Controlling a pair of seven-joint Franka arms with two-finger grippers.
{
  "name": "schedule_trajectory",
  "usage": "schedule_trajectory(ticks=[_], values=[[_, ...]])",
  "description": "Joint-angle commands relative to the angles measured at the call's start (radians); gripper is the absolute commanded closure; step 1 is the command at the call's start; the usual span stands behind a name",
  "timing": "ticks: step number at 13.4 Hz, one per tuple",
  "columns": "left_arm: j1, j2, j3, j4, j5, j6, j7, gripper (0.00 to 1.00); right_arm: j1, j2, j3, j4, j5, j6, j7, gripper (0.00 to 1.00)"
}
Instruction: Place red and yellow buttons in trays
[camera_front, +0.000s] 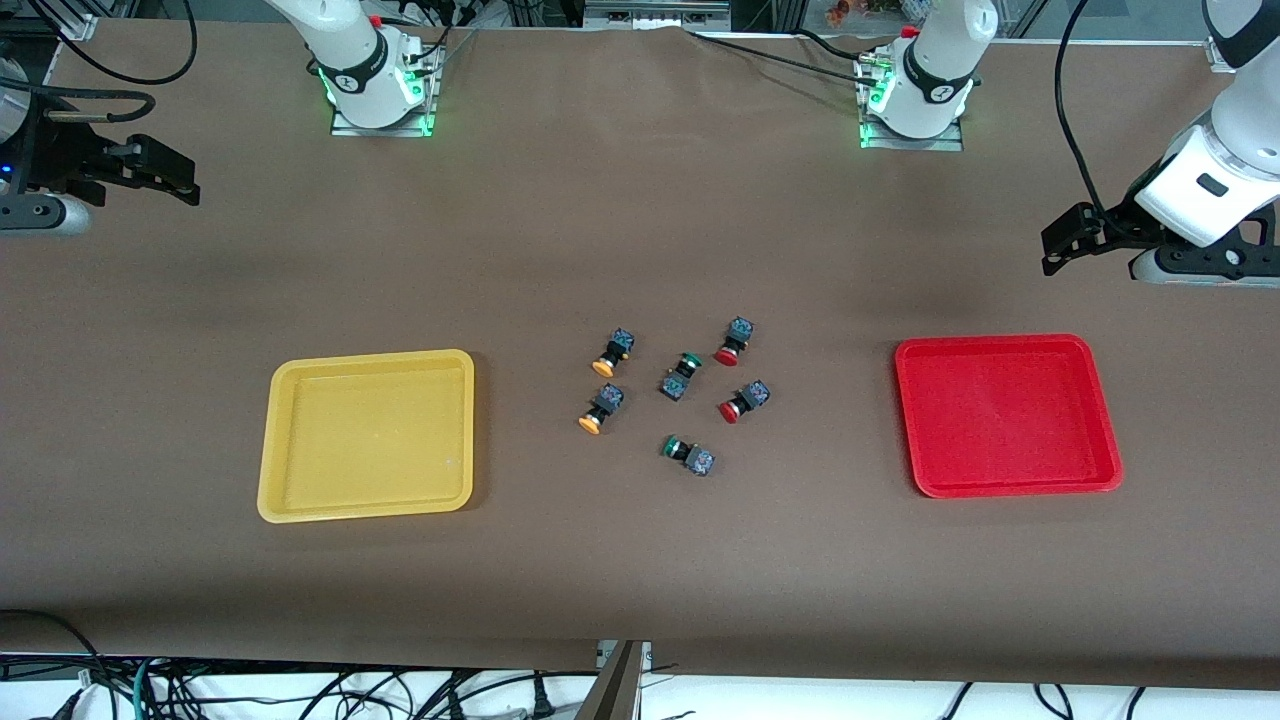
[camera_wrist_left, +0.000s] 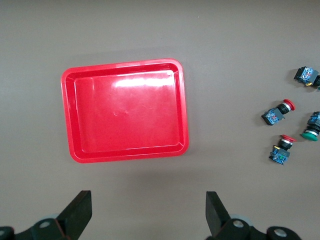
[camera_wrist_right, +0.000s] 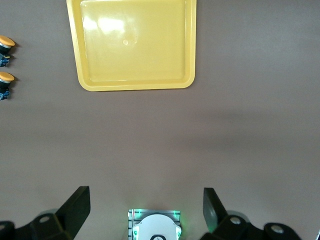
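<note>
Two yellow-capped buttons (camera_front: 612, 352) (camera_front: 600, 408) and two red-capped buttons (camera_front: 733, 342) (camera_front: 743, 401) lie loose on the table's middle. The empty yellow tray (camera_front: 368, 435) lies toward the right arm's end, the empty red tray (camera_front: 1005, 415) toward the left arm's end. My left gripper (camera_front: 1062, 243) hangs open and empty in the air over the left arm's end of the table; its wrist view shows it (camera_wrist_left: 149, 205), the red tray (camera_wrist_left: 125, 111) and red buttons (camera_wrist_left: 279, 112) (camera_wrist_left: 283, 149). My right gripper (camera_front: 175, 175) hangs open and empty over the right arm's end; its wrist view shows it (camera_wrist_right: 146, 200), the yellow tray (camera_wrist_right: 135, 45) and yellow buttons (camera_wrist_right: 6, 44) (camera_wrist_right: 5, 82).
Two green-capped buttons (camera_front: 681, 374) (camera_front: 688, 454) lie among the others, one in the cluster's middle, one nearest the front camera. The arm bases (camera_front: 375, 90) (camera_front: 915, 100) stand along the table's back edge. Brown tabletop surrounds both trays.
</note>
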Motion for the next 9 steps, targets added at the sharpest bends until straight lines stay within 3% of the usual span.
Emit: schedule_trajectory(ticks=[1,5,9], values=[[0.012,0.013,-0.007,0.03,-0.027,-0.026,0.0,0.0,-0.012,0.002,0.011,0.01,-0.006,-0.003,0.005,0.0],[0.012,0.013,-0.007,0.032,-0.027,-0.026,0.0,0.0,-0.014,0.005,0.011,0.01,0.0,0.003,0.005,0.0],[0.012,0.013,-0.007,0.032,-0.027,-0.026,-0.002,0.0,-0.009,0.129,0.012,0.01,-0.009,0.032,-0.009,0.0]])
